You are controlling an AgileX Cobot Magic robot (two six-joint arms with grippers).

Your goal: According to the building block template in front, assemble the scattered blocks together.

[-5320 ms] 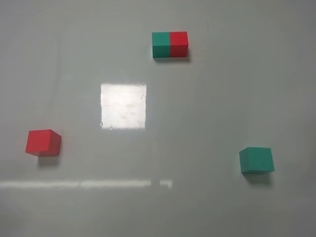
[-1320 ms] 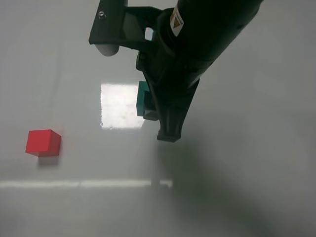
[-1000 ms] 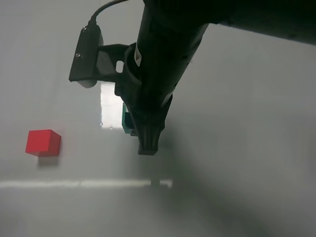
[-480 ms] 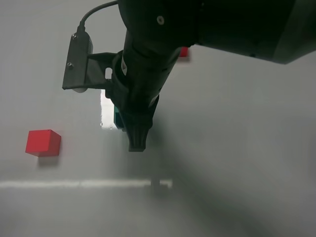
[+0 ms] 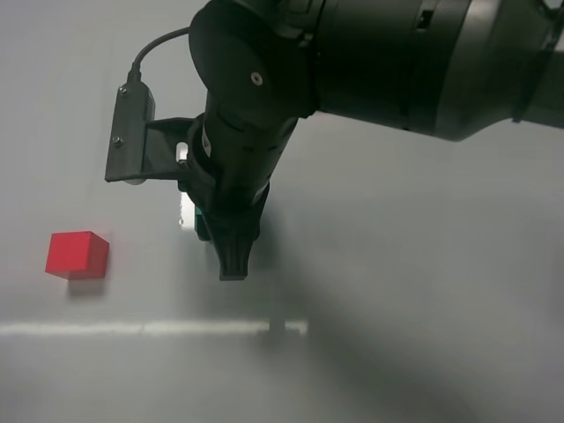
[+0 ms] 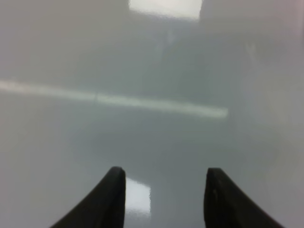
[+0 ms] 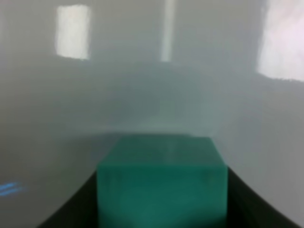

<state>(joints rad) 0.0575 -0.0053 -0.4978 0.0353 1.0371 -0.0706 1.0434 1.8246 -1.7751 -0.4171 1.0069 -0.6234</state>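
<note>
Plain glossy grey table here, and we've got the right gripper reaching over to the left half of it with its fingers clamped on the teal-green cube. From the high view we only see a sliver of that cube under the arm, well apart from the red cube sitting loose near the left edge. The left gripper hangs over bare table, fingers apart with nothing between them.
</note>
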